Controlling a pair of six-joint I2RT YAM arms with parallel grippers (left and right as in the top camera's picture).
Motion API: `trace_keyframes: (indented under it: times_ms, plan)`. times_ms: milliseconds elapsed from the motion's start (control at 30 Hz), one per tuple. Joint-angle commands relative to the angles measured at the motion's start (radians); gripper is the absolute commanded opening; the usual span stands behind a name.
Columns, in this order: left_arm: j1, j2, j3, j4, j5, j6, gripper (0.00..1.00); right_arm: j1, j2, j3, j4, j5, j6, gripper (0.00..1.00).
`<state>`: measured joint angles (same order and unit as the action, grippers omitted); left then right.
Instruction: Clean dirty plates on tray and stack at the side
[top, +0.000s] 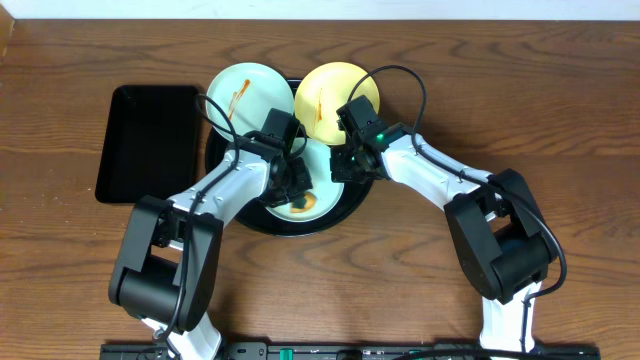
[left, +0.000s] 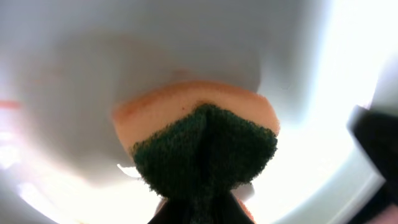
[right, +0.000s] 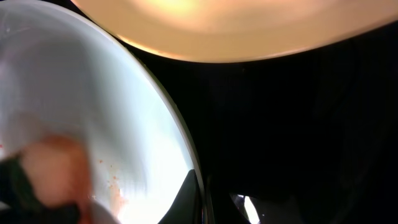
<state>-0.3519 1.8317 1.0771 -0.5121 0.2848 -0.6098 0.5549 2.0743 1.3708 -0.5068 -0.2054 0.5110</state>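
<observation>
The round black tray holds three plates. A pale blue-green plate with orange streaks sits at its back left. A pale yellow streaked plate sits at the back right. My left gripper is shut on an orange sponge with a green pad and presses it onto the front blue-green plate. My right gripper is shut on that plate's right rim. In the right wrist view, orange specks show on this plate, with the yellow plate behind it.
A smaller rectangular black tray lies on the wooden table to the left of the round tray. Both arms cross over the front half of the round tray.
</observation>
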Motion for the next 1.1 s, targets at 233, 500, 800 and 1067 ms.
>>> trace_keyframes:
  times_ms: [233,500,800,1067]
  plan:
    - [-0.005,0.049,-0.009,0.093,-0.222,-0.009,0.07,0.01,-0.015,-0.019,-0.011,0.017,-0.011,0.01]
    - [-0.005,0.052,-0.009,0.01,-0.476,-0.021,0.07,0.01,-0.015,-0.019,-0.013,0.017,-0.011,0.01]
    - [-0.005,0.052,-0.004,-0.059,0.008,-0.035,0.07,0.016,-0.015,-0.019,-0.013,0.017,-0.014,0.01]
    - [-0.006,0.052,-0.004,0.103,0.249,-0.034,0.07,0.018,-0.015,-0.019,-0.013,0.017,-0.019,0.0]
